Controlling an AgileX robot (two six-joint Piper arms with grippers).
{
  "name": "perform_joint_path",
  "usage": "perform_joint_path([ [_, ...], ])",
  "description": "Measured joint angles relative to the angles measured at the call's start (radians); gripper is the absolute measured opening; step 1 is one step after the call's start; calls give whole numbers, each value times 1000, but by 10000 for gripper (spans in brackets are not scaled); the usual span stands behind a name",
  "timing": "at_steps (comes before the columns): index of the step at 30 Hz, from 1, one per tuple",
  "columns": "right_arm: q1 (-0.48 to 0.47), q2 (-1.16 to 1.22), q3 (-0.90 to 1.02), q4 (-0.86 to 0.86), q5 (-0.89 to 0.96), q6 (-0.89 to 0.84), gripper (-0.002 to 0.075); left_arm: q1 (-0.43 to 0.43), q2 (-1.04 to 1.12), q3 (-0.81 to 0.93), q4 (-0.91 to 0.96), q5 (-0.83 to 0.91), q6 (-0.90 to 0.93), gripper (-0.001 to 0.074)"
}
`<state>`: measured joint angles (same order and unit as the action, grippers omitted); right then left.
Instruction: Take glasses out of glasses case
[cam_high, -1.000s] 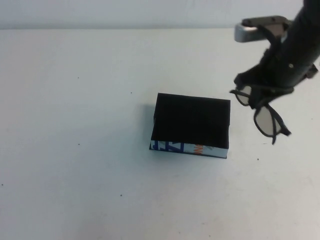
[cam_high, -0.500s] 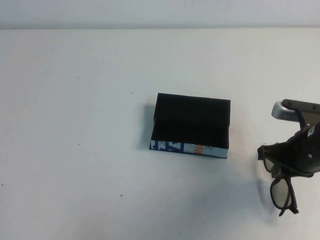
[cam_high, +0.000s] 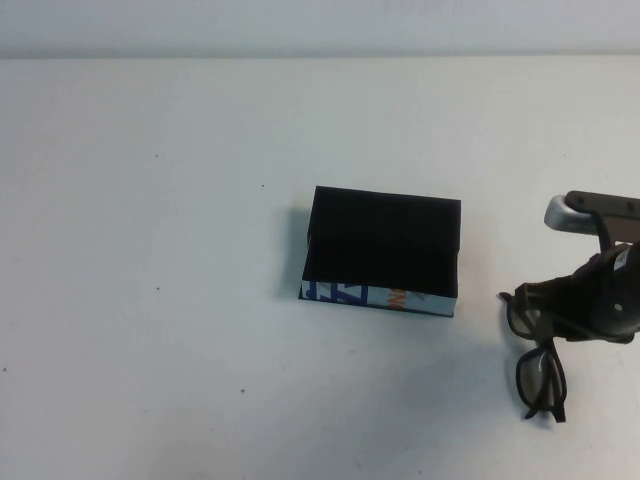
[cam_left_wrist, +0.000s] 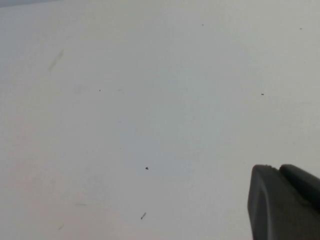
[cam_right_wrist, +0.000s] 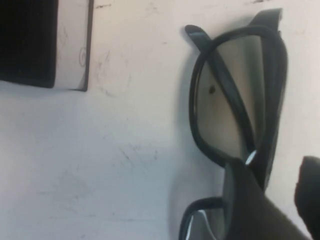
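Observation:
The glasses case (cam_high: 382, 248), a matte black box with a blue, white and orange printed side facing me, sits at the table's middle; a corner of it shows in the right wrist view (cam_right_wrist: 27, 42). The dark thick-framed glasses (cam_high: 540, 375) lie on the table to the right of the case, clear in the right wrist view (cam_right_wrist: 235, 100). My right gripper (cam_high: 548, 320) is low over their bridge, with its jaws apart (cam_right_wrist: 280, 170) and table showing between them. My left gripper (cam_left_wrist: 280, 172) is shut and empty over bare table, and it is out of the high view.
The white table (cam_high: 180, 300) has only small dark specks on it. The right arm's silver wrist part (cam_high: 565, 215) sticks out near the right edge. The table's far edge runs along the top of the high view.
My right arm has carried the glasses from above and right of the case down to the table near the right edge. In the last half second they shifted slightly left and settled on the surface.

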<state>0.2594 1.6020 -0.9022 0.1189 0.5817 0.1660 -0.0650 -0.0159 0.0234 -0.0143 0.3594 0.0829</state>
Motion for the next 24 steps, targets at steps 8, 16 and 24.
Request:
perform_joint_path([
  [8,2,-115,32,4,-59,0,221,0,0,0,0,0,0,-4],
  [16,35,-494,151,-48,-180,0,124,0,0,0,0,0,0,-4],
  [24,35,-811,310,-64,-161,0,3,0,0,0,0,0,0,-4],
])
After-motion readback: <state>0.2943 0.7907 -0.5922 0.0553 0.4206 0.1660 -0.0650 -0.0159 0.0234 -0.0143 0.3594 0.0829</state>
